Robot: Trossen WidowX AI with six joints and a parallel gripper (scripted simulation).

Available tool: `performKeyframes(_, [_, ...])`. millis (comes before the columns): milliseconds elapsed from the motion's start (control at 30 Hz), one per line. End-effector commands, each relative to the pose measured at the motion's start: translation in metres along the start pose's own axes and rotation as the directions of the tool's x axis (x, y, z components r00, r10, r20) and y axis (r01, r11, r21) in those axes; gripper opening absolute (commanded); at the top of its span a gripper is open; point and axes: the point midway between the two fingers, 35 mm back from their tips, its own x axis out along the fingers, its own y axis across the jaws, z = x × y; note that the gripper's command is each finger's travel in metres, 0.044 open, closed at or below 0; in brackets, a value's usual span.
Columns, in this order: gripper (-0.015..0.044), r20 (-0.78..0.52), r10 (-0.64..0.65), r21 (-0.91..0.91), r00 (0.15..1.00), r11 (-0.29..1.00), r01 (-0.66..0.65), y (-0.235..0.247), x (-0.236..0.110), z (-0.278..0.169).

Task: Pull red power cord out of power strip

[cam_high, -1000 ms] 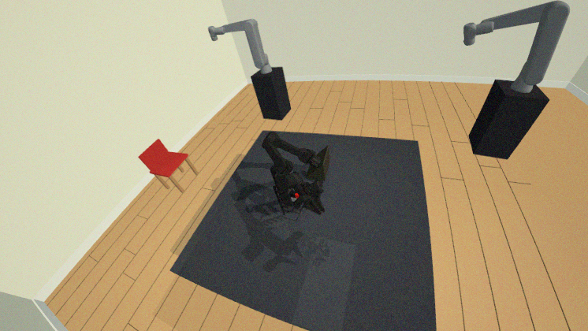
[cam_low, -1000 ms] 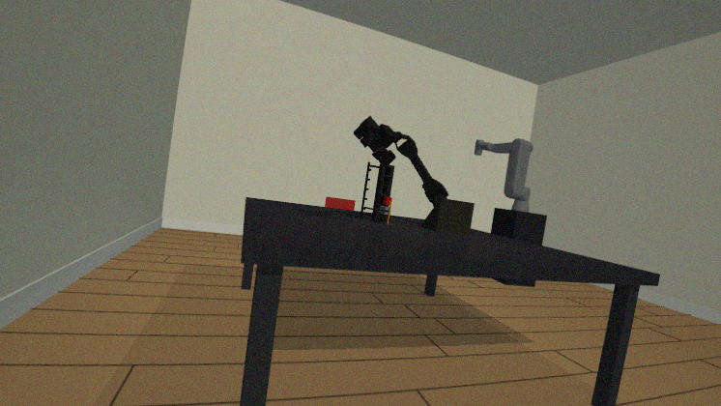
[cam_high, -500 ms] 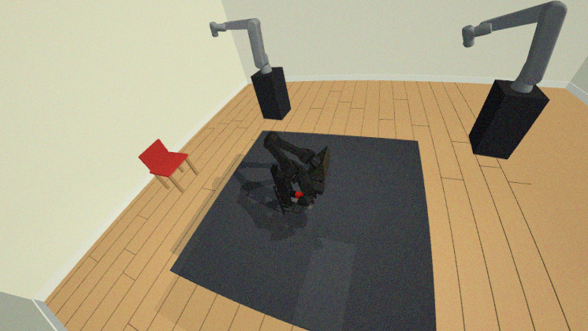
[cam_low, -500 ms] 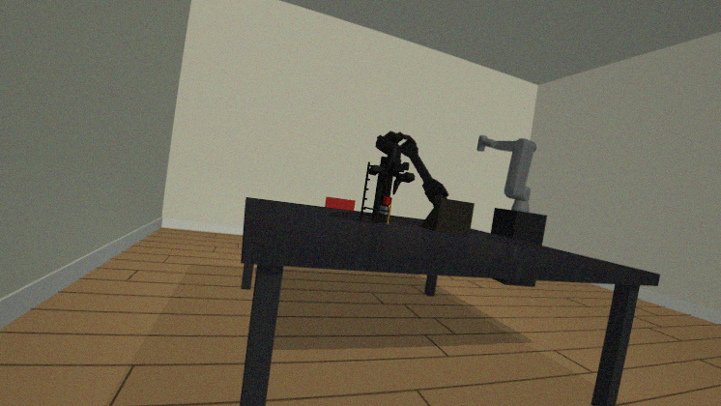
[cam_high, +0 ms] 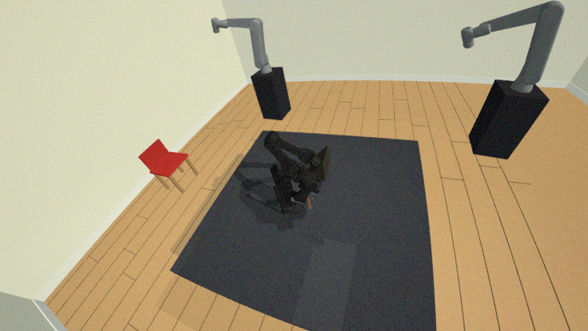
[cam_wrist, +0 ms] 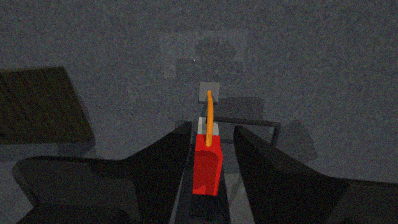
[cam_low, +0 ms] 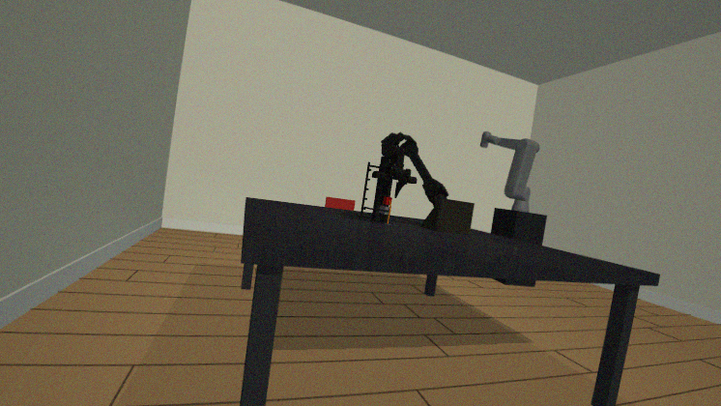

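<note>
The dark power strip [cam_high: 280,192] [cam_low: 381,204] appears to stand upright, with a thin ladder-like frame [cam_low: 366,188] beside it. The red plug [cam_low: 387,200] [cam_wrist: 207,170] is low at its side, and the orange cord [cam_high: 309,202] [cam_low: 389,214] [cam_wrist: 210,115] curves from it. Whether the plug is seated cannot be seen. My gripper [cam_wrist: 212,128] is partly open and empty, pointing down. In the wrist view the plug shows between the two fingers, with space at both sides. In the top view the arm hides the plug and the fingertips.
A dark brown block [cam_low: 456,217] [cam_wrist: 40,107] stands at the arm's base on the dark table [cam_high: 370,279] [cam_low: 328,242]. A small pale square [cam_wrist: 209,89] shows near the cord's far end. A red chair [cam_high: 164,162] and two grey arms on black pedestals stand off the table.
</note>
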Motion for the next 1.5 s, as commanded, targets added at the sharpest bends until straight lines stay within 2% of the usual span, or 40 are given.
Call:
performKeyframes(0, [0.0160,-0.007,-0.001,0.001,1.000,1.000,0.001,0.000,0.000,-0.006])
performKeyframes(667, [0.0160,-0.009,-0.001,0.000,1.000,1.000,0.001,0.001,0.000,-0.039])
performKeyframes(1233, [0.0160,-0.009,-0.001,0.000,1.000,1.000,0.001,0.001,0.012,-0.040])
performKeyframes(1333, [0.0081,-0.003,-0.001,0.007,1.000,1.000,0.001,0.000,0.010,-0.040])
performKeyframes(1467, [0.0055,-0.003,-0.001,0.007,1.000,1.000,0.001,0.000,0.010,-0.040])
